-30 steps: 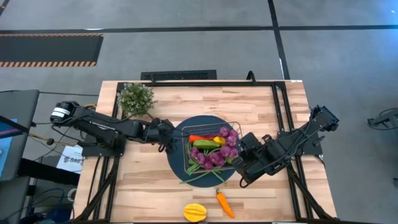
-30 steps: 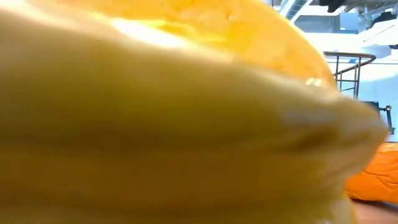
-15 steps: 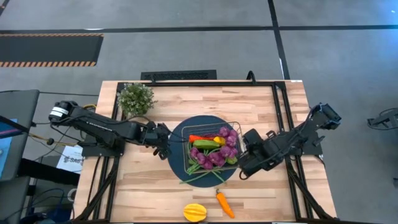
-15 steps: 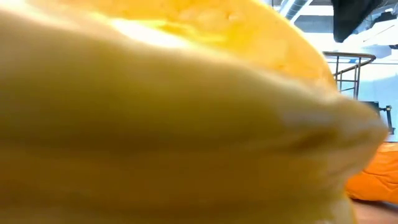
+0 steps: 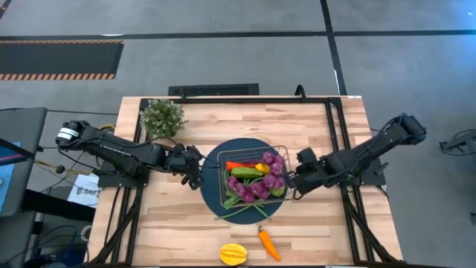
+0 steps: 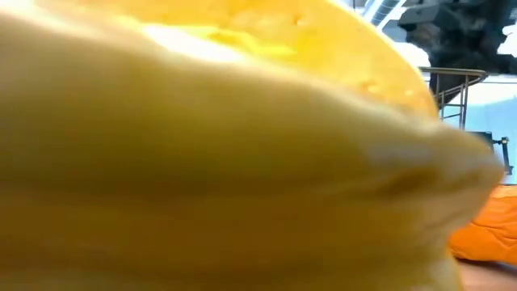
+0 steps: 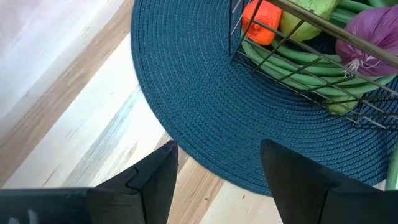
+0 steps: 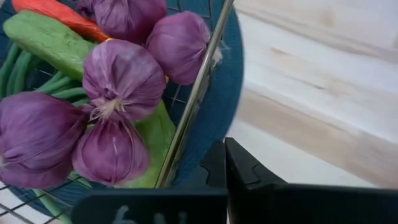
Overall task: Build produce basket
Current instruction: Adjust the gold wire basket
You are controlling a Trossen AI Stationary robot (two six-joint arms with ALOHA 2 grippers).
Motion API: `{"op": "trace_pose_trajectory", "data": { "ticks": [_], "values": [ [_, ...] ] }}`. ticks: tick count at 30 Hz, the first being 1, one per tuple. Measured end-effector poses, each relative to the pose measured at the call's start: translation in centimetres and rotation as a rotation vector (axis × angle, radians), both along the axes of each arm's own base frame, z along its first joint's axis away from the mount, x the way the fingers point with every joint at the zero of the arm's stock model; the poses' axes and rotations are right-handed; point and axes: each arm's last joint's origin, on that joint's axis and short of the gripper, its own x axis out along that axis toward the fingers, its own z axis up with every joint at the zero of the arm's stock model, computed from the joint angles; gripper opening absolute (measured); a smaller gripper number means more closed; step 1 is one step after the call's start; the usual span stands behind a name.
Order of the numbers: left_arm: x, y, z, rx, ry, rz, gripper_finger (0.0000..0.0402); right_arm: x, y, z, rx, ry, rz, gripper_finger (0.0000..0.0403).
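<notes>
The wire basket (image 5: 256, 179) stands on a dark blue round mat (image 5: 216, 195). It holds purple bulbs (image 8: 118, 81), a green cucumber (image 8: 43, 40), green beans (image 7: 292, 59) and a red chili (image 5: 236, 164). A yellow ribbed fruit (image 5: 233, 254) and an orange carrot (image 5: 268, 244) lie near the table's front edge. My left gripper (image 7: 217, 168) hangs open over the mat's left edge. My right gripper (image 8: 222, 158) is shut at the mat's right edge, just outside the basket's right rim wire (image 8: 199, 93). My right gripper's shut fingertips (image 8: 233, 162) point slanting down at the mat's right edge (image 8: 227, 106), outside the basket. Whether they touch the mat, I cannot tell.
A bushy potted plant (image 5: 162, 117) stands at the far left of the table. In the low view the yellow fruit (image 6: 202, 145) fills nearly the whole picture, with the carrot (image 6: 485, 234) beside it. Bare wood lies at the table's far side and right.
My right gripper has gone down and toward the table's far edge, from the mat's near right side to a place beside the basket's right wall. My left gripper has drawn a little toward the table's left edge. The produce has stayed where it was.
</notes>
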Motion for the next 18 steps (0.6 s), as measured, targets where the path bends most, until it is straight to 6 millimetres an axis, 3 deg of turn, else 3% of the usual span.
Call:
{"op": "trace_pose_trajectory", "data": {
  "ticks": [6, 18],
  "values": [
    [-0.1, 0.0, -0.1, 0.001, 0.015, 0.002, 0.0215, -0.2, -0.3, -2.1, 0.037, -0.088, -0.008, 0.0002],
    [-0.4, 0.0, -0.2, -0.039, 0.044, 0.020, 0.0215, 2.1, -2.4, -1.7, 0.004, -0.190, 0.018, 0.0001]
  ]
}}
